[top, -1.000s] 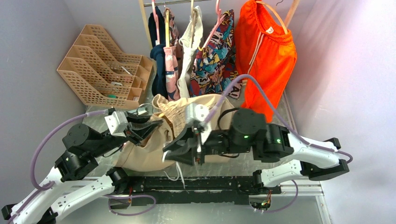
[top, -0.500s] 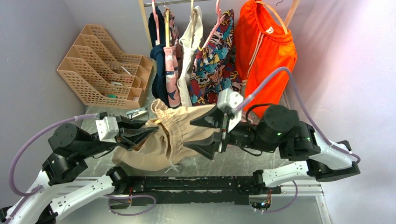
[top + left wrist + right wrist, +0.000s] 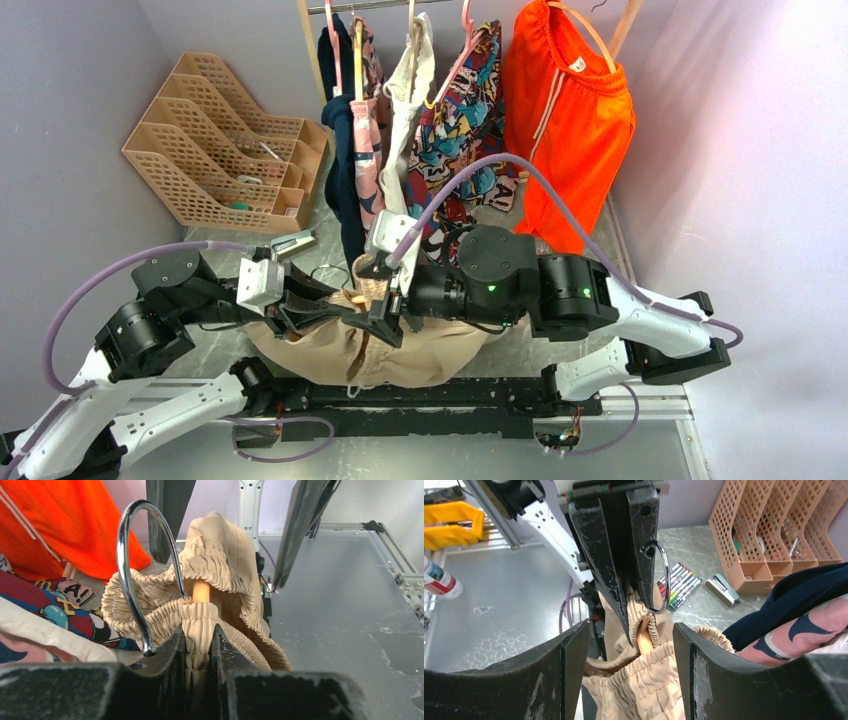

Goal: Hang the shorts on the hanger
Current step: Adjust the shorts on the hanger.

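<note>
My left fingers (image 3: 170, 655) are clenching the gathered waistband of the shorts (image 3: 220, 555) right under the hanger (image 3: 201, 591), whose neck and metal hook (image 3: 131, 565) are poking up through the bunched elastic. My right fingers (image 3: 566, 675) are standing released, straddling the same waistband without gripping it. The shorts are hanging between my arms over the near tabletop (image 3: 340, 590). I judge the threading mostly done. The hanger's bar is hiding in fabric, so spreading the waistband evenly is probably what is remaining.
</note>
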{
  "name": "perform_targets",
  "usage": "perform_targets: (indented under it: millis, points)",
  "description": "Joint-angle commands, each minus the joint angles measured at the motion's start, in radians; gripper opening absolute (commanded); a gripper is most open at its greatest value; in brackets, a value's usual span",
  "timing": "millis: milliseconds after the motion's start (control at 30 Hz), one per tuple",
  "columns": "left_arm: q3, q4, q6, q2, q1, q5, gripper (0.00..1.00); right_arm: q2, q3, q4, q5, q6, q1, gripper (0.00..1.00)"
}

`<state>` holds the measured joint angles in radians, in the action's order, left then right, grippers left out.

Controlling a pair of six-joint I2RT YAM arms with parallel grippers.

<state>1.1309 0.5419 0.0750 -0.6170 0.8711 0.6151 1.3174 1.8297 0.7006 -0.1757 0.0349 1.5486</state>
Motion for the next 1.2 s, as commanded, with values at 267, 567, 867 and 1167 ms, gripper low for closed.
perform_targets:
  millis: [267,567,867,1167]
  points:
    - [0.064,-0.028,0.005,-0.037,-0.005,0.13,0.07,-0.075,-0.121,-0.187,-0.075,0.011,-0.001,0.53]
    - [0.072,-0.033,-0.003,-0.058,-0.005,0.135,0.08,-0.061,-0.14,-0.265,-0.015,-0.01,-0.001,0.0]
    - [0.021,-0.018,-0.023,0.018,-0.005,0.081,0.42,-0.235,-0.332,-0.507,-0.032,-0.032,-0.002,0.0]
    - [0.022,0.034,-0.004,0.088,-0.005,-0.095,0.47,-0.285,-0.362,-0.537,0.002,-0.053,-0.001,0.0]
